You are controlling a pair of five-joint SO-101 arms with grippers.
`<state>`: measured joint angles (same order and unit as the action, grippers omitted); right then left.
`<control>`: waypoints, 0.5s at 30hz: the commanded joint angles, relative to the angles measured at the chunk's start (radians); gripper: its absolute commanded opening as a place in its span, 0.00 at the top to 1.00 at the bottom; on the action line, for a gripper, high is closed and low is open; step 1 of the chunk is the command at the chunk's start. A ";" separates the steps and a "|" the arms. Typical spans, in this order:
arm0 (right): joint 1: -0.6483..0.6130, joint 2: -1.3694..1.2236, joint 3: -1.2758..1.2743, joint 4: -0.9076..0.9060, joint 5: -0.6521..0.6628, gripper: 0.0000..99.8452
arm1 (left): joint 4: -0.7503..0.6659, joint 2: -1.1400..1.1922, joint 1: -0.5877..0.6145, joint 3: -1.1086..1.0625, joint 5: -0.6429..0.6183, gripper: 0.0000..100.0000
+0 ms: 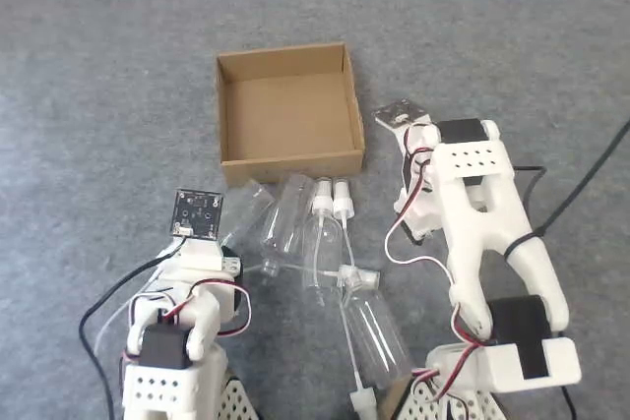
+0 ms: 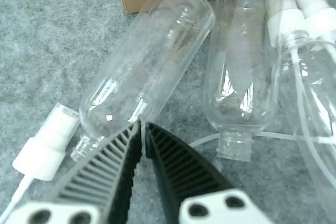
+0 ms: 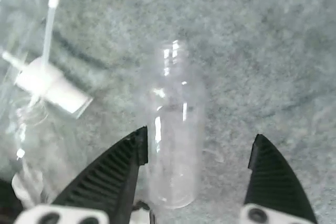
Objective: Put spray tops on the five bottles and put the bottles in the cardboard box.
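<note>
**A:** Entry one, cardboard box (image 1: 288, 115)?

**B:** It is sitting open-topped on the grey carpet (image 1: 118, 95), on the far side of the bottles from the arms. Every bottle in sight is lying outside it.

**A:** Entry two, left gripper (image 2: 143, 128)?

**B:** Its jaws are pressing almost together, gripping nothing. The tips are hovering just beside the neck of an uncapped bottle (image 2: 152, 61) that is lying on its side.

**A:** Neighbouring items?

**B:** A loose spray top (image 2: 44, 148) is lying just beside that same neck. A second uncapped bottle (image 2: 241, 66) is lying alongside, its open mouth pointing back towards the gripper. Past it, two white spray tops (image 2: 286, 14) are lying side by side near the box wall. The nearer one is sitting on a bottle's neck with its tube running down inside.

**A:** Entry three, right gripper (image 3: 200, 134)?

**B:** Its jaws are standing wide apart, holding nothing. A clear bottle (image 3: 173, 129) without a top is resting on the carpet between them, closer to one jaw. Whether it is touching that jaw, I cannot tell.

**A:** Anything further?

**B:** Another bottle (image 1: 379, 331) is lying between the two arm bases, with a white top at its neck.
</note>
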<state>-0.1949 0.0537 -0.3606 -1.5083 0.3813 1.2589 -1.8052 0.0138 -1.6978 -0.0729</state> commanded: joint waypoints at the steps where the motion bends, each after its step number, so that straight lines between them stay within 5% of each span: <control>1: -0.096 0.008 0.058 -0.061 0.021 0.73 | 0.003 -0.015 0.003 0.013 0.006 0.99; 15: -0.117 -0.139 0.087 -0.010 0.025 0.73 | 0.003 -0.015 0.003 0.013 0.006 0.99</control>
<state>-0.3284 -0.0307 -0.3498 -1.5267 0.3920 1.2589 -1.8052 0.0138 -1.6978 -0.0729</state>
